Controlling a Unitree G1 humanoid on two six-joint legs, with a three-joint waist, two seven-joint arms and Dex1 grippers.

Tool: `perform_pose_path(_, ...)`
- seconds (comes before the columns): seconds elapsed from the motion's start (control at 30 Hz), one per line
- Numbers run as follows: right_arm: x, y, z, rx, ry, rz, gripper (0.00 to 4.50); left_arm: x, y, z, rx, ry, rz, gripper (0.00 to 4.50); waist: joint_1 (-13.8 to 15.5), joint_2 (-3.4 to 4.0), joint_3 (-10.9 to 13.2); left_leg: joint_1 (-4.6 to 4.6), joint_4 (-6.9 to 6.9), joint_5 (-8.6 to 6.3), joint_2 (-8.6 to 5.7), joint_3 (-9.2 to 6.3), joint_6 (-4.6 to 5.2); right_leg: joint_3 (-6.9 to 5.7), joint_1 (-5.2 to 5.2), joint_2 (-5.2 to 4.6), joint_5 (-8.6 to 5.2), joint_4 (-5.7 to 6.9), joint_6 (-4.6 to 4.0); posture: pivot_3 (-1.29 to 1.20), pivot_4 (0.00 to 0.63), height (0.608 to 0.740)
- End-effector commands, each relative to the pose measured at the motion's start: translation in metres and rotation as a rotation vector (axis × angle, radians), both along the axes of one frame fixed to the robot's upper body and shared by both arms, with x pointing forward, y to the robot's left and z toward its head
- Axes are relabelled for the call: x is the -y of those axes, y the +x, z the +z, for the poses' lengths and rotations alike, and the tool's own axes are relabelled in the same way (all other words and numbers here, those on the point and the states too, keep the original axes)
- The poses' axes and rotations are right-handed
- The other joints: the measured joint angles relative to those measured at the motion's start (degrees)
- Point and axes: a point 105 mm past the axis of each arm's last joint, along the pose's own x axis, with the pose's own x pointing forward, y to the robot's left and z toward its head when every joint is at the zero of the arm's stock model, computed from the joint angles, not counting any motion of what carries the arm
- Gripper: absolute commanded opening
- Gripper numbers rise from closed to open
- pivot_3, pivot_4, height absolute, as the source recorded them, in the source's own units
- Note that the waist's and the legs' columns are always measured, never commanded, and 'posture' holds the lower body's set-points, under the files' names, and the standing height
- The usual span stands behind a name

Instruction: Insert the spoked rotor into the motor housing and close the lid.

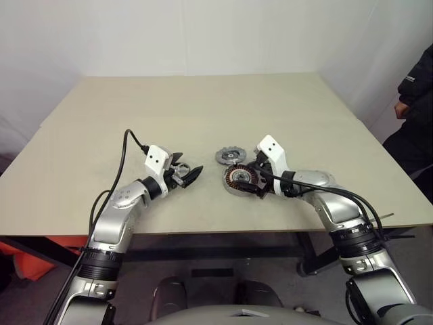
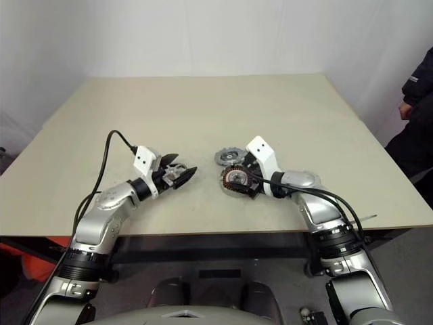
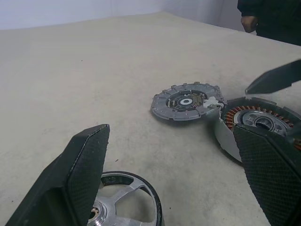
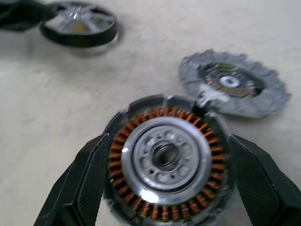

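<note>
A: Beige table (image 1: 203, 101), motor housing (image 4: 165, 157) mid-table, lid (image 4: 233, 83) hinged open beside it. Right gripper (image 4: 165, 188) jaws wide around housing, not gripping.

B: Left gripper (image 3: 174, 188) wide over spoked rotor (image 3: 123, 200). Next: grasp it, then insert.

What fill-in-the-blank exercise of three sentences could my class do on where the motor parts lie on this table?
1. The ring of windings inside the housing is the colour ____.
2. The lid lies flat on the table, joined to the housing at its ____.
3. The rotor lies nearest the ____ pincer.

Missing words: copper; rim; left
</note>
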Motion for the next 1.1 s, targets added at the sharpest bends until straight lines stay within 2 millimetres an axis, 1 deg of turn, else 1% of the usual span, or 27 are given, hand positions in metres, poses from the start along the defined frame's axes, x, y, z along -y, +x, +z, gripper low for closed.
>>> perform_pose_path(0.03,-0.0002,0.0073,0.0176,0.046,0.04,-0.012,4.49,-0.0003,0.002,0.0138,0.06,0.003,-0.001,4.4,0.0,0.0,0.0,0.0,0.0,0.0,0.0,0.0,0.0,0.0,0.0,0.0,0.0,0.0,0.0,0.0,0.0,0.74)
perform_pose_path(0.13,-0.0001,0.0075,0.0154,0.05,0.024,-0.011,4.49,-0.0006,0.0024,0.0138,0.061,0.004,0.0,4.4,0.0,0.0,0.0,-0.01,0.0,0.0,0.0,0.0,0.0,0.0,0.0,0.0,0.0,0.0,0.0,0.0,0.0,0.74)
perform_pose_path(0.27,-0.0024,0.0031,0.0127,0.061,-0.005,0.018,4.49,-0.0006,0.0026,0.0139,0.061,0.004,0.002,4.4,0.0,0.0,0.0,-0.02,0.0,0.0,0.0,0.0,0.0,0.0,0.0,0.0,0.0,0.0,0.0,0.0,0.0,0.74)
perform_pose_path(0.37,-0.0008,0.0041,0.0118,0.066,-0.015,0.014,4.49,-0.0006,0.0026,0.0137,0.061,0.005,0.003,4.4,0.0,0.0,0.0,-0.01,0.0,0.0,0.0,0.0,0.0,0.0,0.0,0.0,0.0,0.0,0.0,0.0,0.0,0.74)
perform_pose_path(0.47,-0.0005,0.0049,0.0131,0.051,0.014,0.008,4.49,-0.0007,0.0029,0.0136,0.061,0.005,0.004,4.4,0.0,0.0,0.0,-0.01,0.0,0.0,0.0,0.0,0.0,0.0,0.0,0.0,0.0,0.01,0.0,0.0,0.0,0.74)
perform_pose_path(0.57,0.0018,0.0066,0.012,0.06,-0.008,-0.001,4.49,-0.0008,0.0029,0.0137,0.062,0.005,0.004,4.4,0.0,0.0,0.0,-0.01,0.0,0.0,0.0,0.0,0.0,0.0,0.0,0.0,0.0,0.01,0.0,0.0,0.0,0.74)
perform_pose_path(0.63,0.0019,0.0072,0.0116,0.074,-0.027,0.002,4.12,-0.0011,0.0032,0.0133,0.062,0.006,0.004,4.4,0.0,0.0,0.0,-0.01,0.0,0.0,0.0,0.0,0.0,0.0,0.0,0.0,0.0,0.0,-0.01,0.0,0.0,0.74)
perform_pose_path(0.7,0.0014,0.0067,0.0116,0.077,-0.033,0.009,3.61,-0.0009,0.0033,0.0134,0.063,0.005,0.004,4.4,0.0,0.0,0.0,-0.01,0.0,0.0,0.0,0.0,0.0,0.0,0.0,0.0,0.0,0.0,0.0,0.0,0.0,0.74)
perform_pose_path(0.87,0.0034,0.0081,0.0122,0.077,-0.034,-0.002,3.61,0.0002,0.0029,0.0141,0.065,0.005,0.002,4.4,0.0,0.0,0.0,-0.01,0.0,0.0,0.0,0.0,0.0,0.0,0.0,0.0,0.0,0.01,0.0,0.0,0.0,0.74)
perform_pose_path(0.9,0.0041,0.0094,0.0127,0.078,-0.031,-0.008,3.44,0.0002,0.0029,0.0138,0.064,0.006,0.001,4.4,0.0,0.0,0.0,-0.01,0.0,0.0,0.0,0.0,0.0,0.0,0.0,0.0,0.0,0.0,0.0,0.0,0.0,0.74)
perform_pose_path(0.97,0.0037,0.0101,0.0142,0.067,-0.002,-0.015,3.01,0.0001,0.0029,0.0135,0.064,0.006,0.002,4.4,0.0,0.0,0.0,0.0,0.0,0.0,0.0,0.0,0.0,0.0,0.0,0.0,0.0,0.01,0.0,0.0,0.0,0.74)
perform_pose_path(1.1,0.0015,0.0091,0.0149,0.061,0.011,-0.005,1.56,-0.0002,0.0031,0.0133,0.064,0.007,0.003,4.4,0.0,0.0,0.0,-0.01,0.0,0.0,0.0,0.0,0.0,0.0,0.0,0.0,0.0,0.01,-0.01,0.0,0.0,0.74)
